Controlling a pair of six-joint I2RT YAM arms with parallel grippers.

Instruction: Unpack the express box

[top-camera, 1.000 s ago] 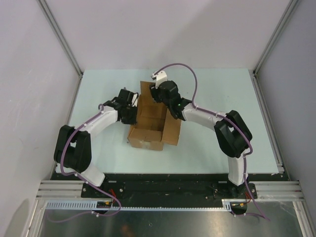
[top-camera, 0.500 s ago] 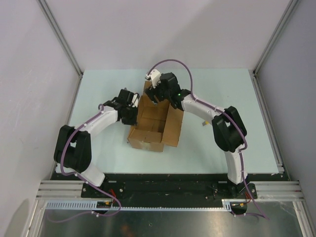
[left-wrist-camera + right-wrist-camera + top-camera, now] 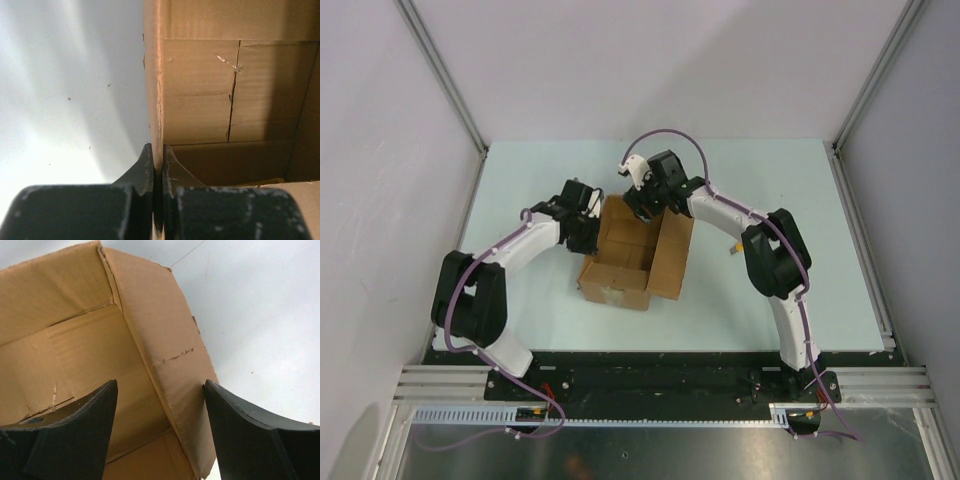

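Note:
The express box [image 3: 630, 258] is a brown cardboard carton standing open in the middle of the table, its flaps spread out. My left gripper [image 3: 588, 226] is shut on the box's left wall; in the left wrist view the two fingers [image 3: 146, 167] pinch the cardboard edge [image 3: 156, 100], with the bare inside of the box [image 3: 220, 95] to the right. My right gripper [image 3: 642, 204] is open over the box's far end. In the right wrist view it [image 3: 160, 385] straddles the far flap [image 3: 170, 355], and no contents show inside.
The pale table [image 3: 770, 190] is bounded by grey walls and metal rails on the left, right and back. A small object [image 3: 732, 247] lies on the table beside my right forearm, partly hidden.
My right arm has come down and its gripper has moved lower, over the box's far end. The left gripper and the box have stayed put.

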